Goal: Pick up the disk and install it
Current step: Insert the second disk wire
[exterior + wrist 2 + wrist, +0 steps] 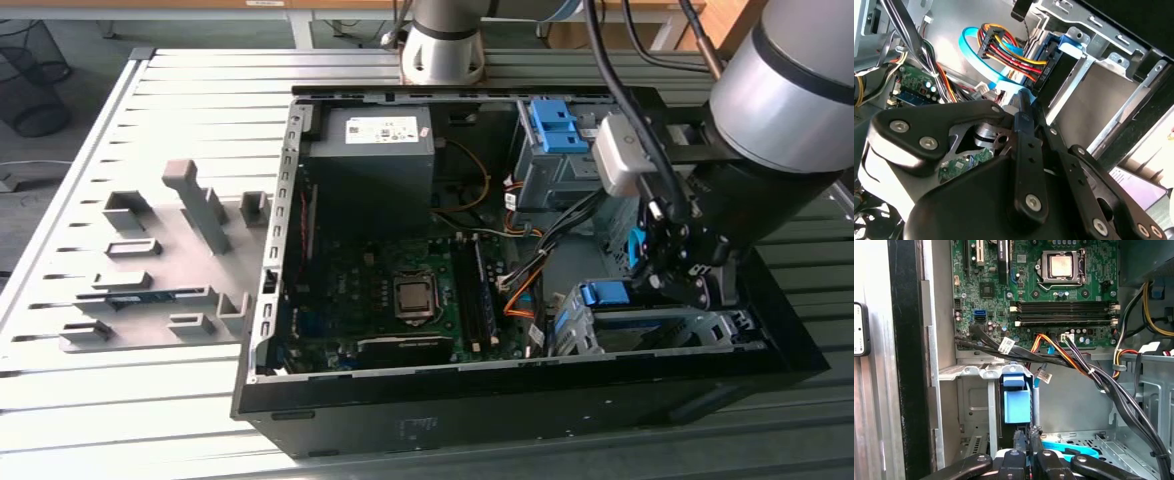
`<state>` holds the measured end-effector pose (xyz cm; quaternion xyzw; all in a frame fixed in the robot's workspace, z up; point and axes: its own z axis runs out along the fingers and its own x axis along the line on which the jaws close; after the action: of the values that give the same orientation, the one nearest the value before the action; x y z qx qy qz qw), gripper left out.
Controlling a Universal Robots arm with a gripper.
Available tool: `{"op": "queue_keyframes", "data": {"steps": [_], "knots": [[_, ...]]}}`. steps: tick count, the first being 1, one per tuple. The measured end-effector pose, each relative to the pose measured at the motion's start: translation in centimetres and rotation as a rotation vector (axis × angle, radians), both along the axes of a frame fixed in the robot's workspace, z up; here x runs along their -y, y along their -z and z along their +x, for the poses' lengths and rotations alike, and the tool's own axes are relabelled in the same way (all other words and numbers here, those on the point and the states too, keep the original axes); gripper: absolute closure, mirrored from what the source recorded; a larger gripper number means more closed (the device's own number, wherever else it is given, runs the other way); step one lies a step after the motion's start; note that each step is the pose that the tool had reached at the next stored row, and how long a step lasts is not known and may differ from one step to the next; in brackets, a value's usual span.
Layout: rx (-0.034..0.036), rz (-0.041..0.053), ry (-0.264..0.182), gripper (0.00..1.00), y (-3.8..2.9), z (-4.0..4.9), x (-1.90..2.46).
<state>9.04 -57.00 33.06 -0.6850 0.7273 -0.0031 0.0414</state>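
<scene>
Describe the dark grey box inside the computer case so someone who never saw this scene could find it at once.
Start at the open computer case lying on the slatted metal table. At its far corner on the exterior view's left, beyond the green motherboard, sits the dark grey box. It alone carries a white sticker on top, unlike the blue-tabbed drive cage beside it.

Exterior view: high and off to one side, angled down on the slatted table (160, 420) and the whole open computer case (534, 400), mid range. First wrist view: close, inside the case, facing along the pincer (1028, 442) toward the motherboard (1054, 295) past the drive cage (979, 372). Second wrist view: very close behind the pincer linkage, facing the cage (1104, 85) and cables (1004, 47). All three share the cage and cable area.
</scene>
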Motion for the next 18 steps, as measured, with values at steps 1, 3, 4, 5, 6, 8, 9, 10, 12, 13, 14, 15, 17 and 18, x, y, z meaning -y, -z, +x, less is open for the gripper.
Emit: {"op": "queue_keyframes", "data": {"steps": [1, 3, 4, 5, 6, 8, 9, 10, 12, 13, 14, 15, 17, 18], "knots": [[0.0000, 0.0006, 0.000, 0.84, 0.03, 0.00, 0.01], [0.0000, 0.0006, 0.000, 0.84, 0.03, 0.01, 0.02], [0.0000, 0.0005, 0.000, 0.84, 0.03, 0.01, 0.02], [0.0000, 0.0006, 0.000, 0.84, 0.03, 0.01, 0.03], [0.0000, 0.0007, 0.000, 0.84, 0.04, 0.01, 0.03], [0.0000, 0.0004, 0.000, 0.83, 0.03, 0.00, 0.04], [0.0000, 0.0006, 0.000, 0.83, 0.03, 0.00, 0.04], [0.0000, 0.0007, 0.000, 0.83, 0.02, 0.01, 0.04], [0.0000, 0.0009, 0.000, 0.77, -0.14, 0.01, 0.04], [0.0000, 0.0008, 0.000, 0.77, -0.33, 0.01, 0.04], [-0.0001, 0.0008, 0.000, 0.77, -0.54, 0.00, 0.04], [-0.0001, 0.0008, 0.000, 0.77, -0.75, 0.00, 0.04], [-0.0009, 0.0008, 0.000, 0.77, -1.11, 0.01, 0.04], [-0.0011, 0.0008, 0.000, 0.77, -1.23, 0.00, 0.03]]}}
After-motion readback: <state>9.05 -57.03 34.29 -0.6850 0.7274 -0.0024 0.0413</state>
